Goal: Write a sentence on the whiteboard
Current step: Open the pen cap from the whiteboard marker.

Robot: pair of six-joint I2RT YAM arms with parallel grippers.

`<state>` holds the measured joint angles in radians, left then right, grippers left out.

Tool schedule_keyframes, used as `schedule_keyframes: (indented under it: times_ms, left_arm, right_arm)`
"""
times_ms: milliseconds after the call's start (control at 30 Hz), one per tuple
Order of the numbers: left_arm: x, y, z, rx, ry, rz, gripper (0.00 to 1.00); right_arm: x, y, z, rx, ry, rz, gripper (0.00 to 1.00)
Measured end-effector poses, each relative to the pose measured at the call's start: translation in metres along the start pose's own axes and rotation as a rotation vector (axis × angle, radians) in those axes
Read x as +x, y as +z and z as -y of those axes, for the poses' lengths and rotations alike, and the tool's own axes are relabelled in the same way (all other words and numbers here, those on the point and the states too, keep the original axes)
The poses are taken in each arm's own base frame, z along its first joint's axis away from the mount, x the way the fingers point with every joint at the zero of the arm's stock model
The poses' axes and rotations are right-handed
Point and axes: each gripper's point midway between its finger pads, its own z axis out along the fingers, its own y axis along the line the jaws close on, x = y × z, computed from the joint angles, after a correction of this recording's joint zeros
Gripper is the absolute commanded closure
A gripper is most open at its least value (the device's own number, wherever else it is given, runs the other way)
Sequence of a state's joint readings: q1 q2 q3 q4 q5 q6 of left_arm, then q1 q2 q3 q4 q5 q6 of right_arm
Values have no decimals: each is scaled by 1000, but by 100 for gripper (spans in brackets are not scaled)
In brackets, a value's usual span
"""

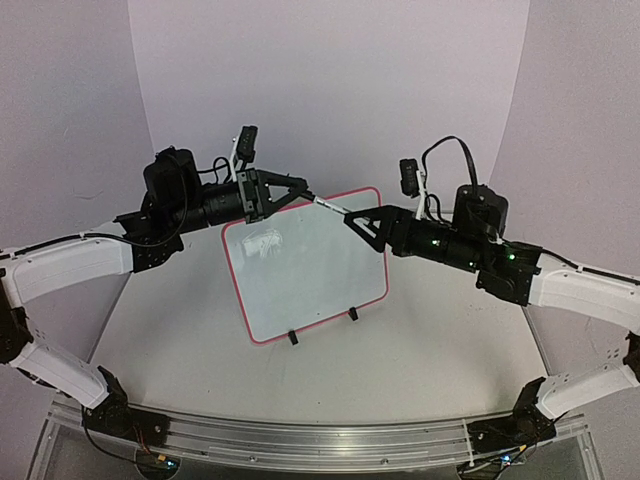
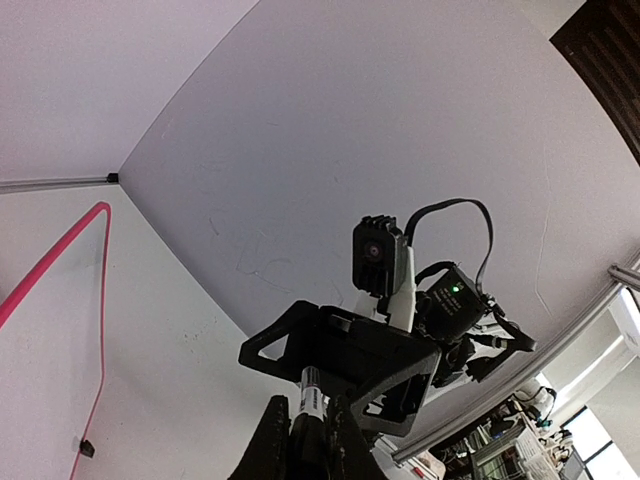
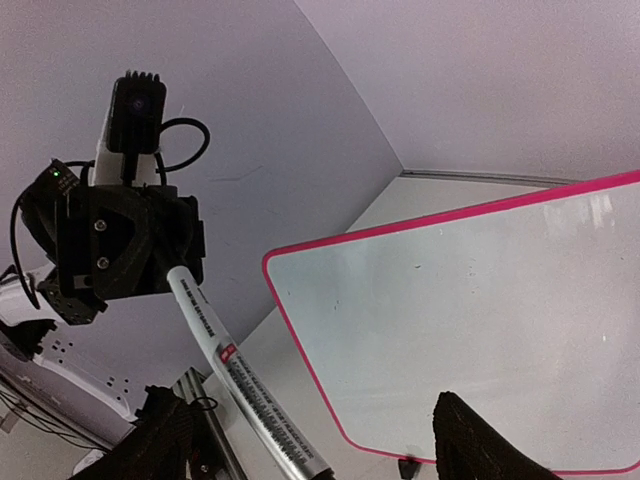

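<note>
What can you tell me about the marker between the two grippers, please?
The marker is a slim, straight pen with a silvery-white barrel bearing small dark print and a red mark. It hangs in the air, slightly tilted, near the far edge of the whiteboard, not touching it. The left gripper is shut on one end; the other end lies between the spread fingers of the right gripper, which seem not to press it.
</note>
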<state>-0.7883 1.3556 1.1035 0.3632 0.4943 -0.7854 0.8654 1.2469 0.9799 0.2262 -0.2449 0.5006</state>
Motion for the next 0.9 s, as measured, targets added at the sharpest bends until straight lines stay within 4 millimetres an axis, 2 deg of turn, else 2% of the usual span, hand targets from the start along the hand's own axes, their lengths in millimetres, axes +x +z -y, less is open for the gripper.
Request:
schedule_keyframes:
  times_ms: [100, 300, 400, 667, 900]
  left_arm:
    - [-1, 0, 2, 13, -5, 9, 100]
    - [-6, -1, 11, 54, -9, 21, 100]
    - [-6, -1, 14, 64, -16, 20, 100]
    - [-4, 0, 14, 73, -18, 13, 100]
    - [0, 2, 11, 75, -28, -4, 100]
  right_arm:
    - [-7, -1, -4, -75, 52, 20, 28]
    - [-23, -4, -34, -245, 96, 60, 34]
    - [-26, -5, -43, -296, 106, 63, 41]
    - [-16, 6, -44, -338, 146, 17, 60]
    - [-19, 6, -45, -351, 159, 25, 64]
